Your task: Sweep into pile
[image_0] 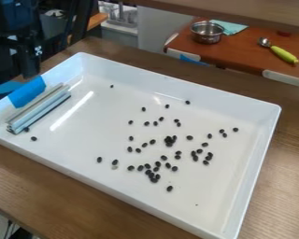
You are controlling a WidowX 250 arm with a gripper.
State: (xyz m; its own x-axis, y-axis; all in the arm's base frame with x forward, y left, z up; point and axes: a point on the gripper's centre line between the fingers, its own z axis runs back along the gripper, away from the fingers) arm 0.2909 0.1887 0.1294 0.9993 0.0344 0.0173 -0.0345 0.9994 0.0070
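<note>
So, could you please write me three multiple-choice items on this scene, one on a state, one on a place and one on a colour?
1. How do the dark pieces in the white tray lie?
A) All in one heap
B) In one straight row
C) Scattered, with some small clusters

2. Where is the metal pot?
A) On the reddish table beyond the tray
B) Inside the tray
C) Upside down on the blue tape

3. What colour is the handle of the utensil near the pot?
A) Black
B) Yellow-green
C) Red

Key:
1: C, as single pieces lie apart across the tray floor, with a few tight groups among them.
2: A, as the pot sits on the reddish surface, next to a pale teal cloth.
3: B, as the handle is bright yellow-green against the reddish table.
</note>
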